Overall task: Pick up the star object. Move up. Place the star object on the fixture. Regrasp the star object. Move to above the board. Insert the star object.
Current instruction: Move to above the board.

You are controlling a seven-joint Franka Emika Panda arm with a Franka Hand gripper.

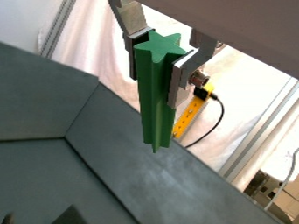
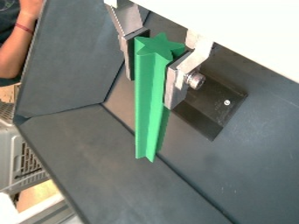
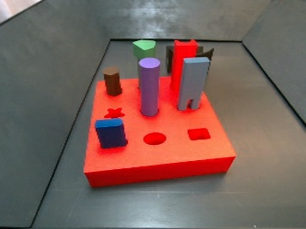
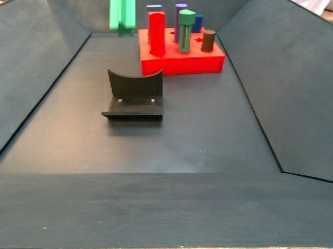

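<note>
In a side view the dark L-shaped fixture (image 4: 132, 95) is seen nearest on the grey floor, with the thick bright-red board (image 4: 182, 58) behind it. The tall, slim green star object (image 4: 123, 14) is held aloft, left of the board. In both wrist views the gripper (image 2: 156, 42) is clamped on the peg's top (image 1: 156, 45) — its long axis tilted well off straight down. Sideways travel over the star hole (image 3: 114, 113) is judged necessary — then lowering.

Even soft light, wrist views slightly blurred
</note>
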